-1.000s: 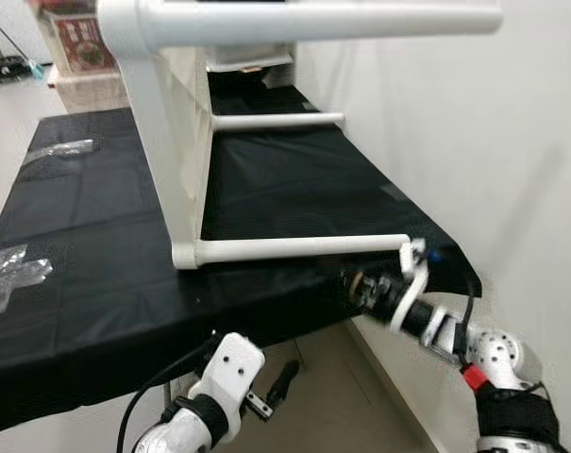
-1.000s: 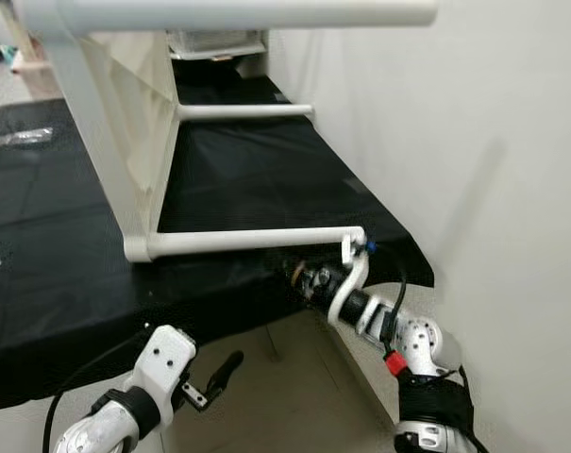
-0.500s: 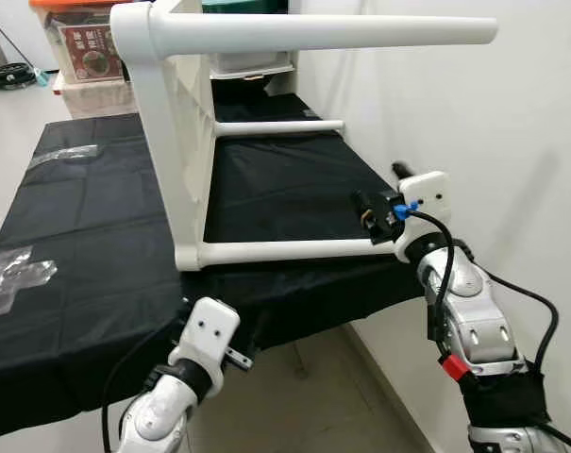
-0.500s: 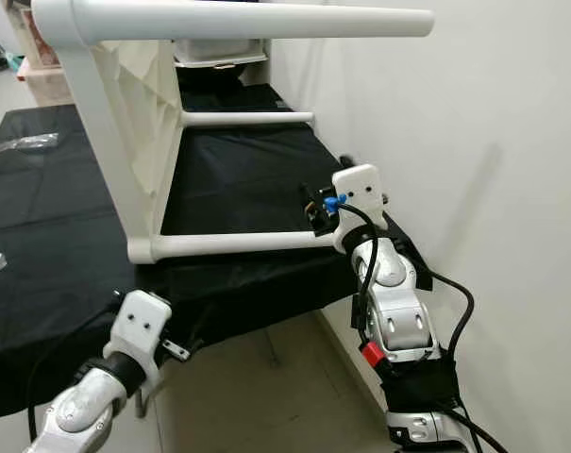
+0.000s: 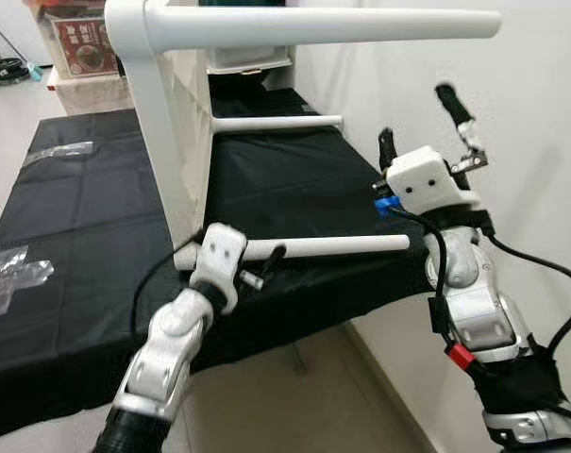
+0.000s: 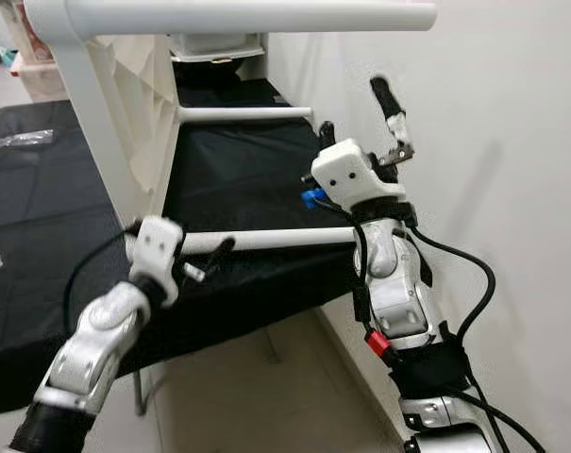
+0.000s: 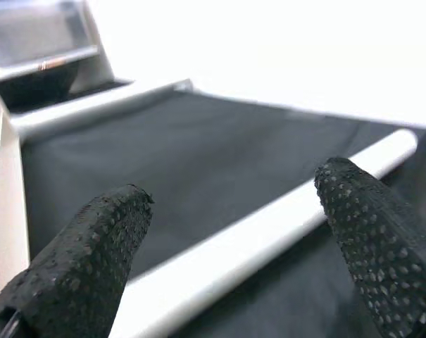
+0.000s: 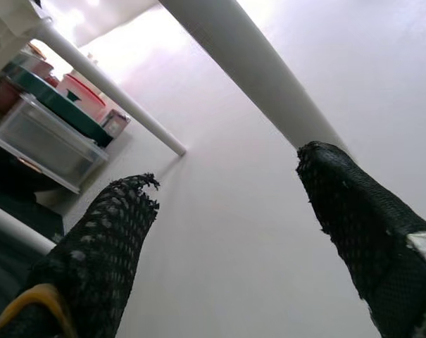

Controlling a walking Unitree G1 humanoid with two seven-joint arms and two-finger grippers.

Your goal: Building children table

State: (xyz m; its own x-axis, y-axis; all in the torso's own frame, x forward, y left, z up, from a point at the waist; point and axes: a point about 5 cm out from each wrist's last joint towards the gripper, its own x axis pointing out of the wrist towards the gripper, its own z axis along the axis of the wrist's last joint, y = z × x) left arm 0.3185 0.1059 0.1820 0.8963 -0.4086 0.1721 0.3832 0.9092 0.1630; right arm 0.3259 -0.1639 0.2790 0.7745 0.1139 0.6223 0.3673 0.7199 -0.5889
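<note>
I saw white children table (image 5: 176, 142) on its side on black-covered bench (image 5: 68, 245), legs toward wall | right gripper (image 5: 427, 118) raised under top leg (image 5: 323, 25), fingers wide | left gripper (image 7: 227, 232) spread wide at lowest leg (image 5: 332, 246), gripping nothing

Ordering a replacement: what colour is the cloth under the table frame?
Plain black cloth, clearest in the left eye view.

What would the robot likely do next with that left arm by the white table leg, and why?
Probably ease the left gripper forward and close on the lower white table leg: its open fingers are still short of that leg, which lies on the black cloth.
</note>
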